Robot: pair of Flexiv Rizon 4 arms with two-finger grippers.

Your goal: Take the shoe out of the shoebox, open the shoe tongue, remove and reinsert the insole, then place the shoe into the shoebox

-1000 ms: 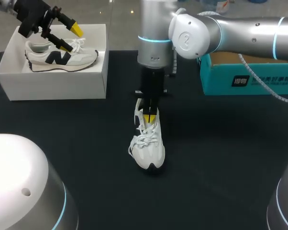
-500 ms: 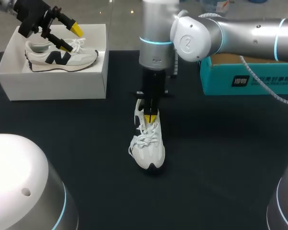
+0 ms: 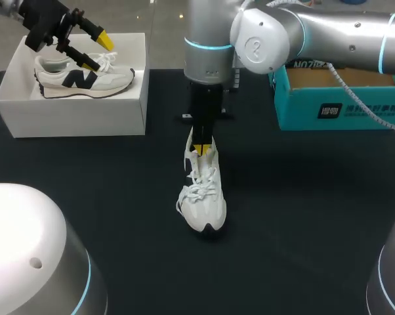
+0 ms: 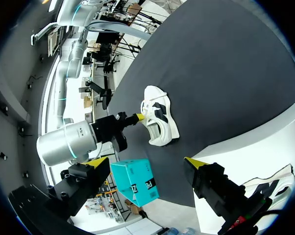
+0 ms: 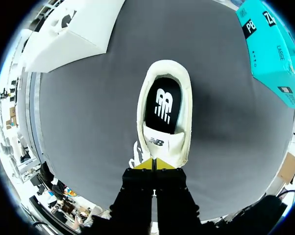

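While the white shoe (image 3: 203,197) sits out on the dark table (image 3: 302,210), the right gripper (image 3: 201,146) has its tips pinched together on the top edge of the shoe tongue (image 5: 162,143). It should likely draw the tongue gently toward the heel, without dragging the shoe, to open the tongue. The left gripper (image 3: 96,51) hangs wide open, holding nothing, over the white shoebox (image 3: 128,111).

Matte black table (image 3: 315,210), evenly lit, with soft shadows.
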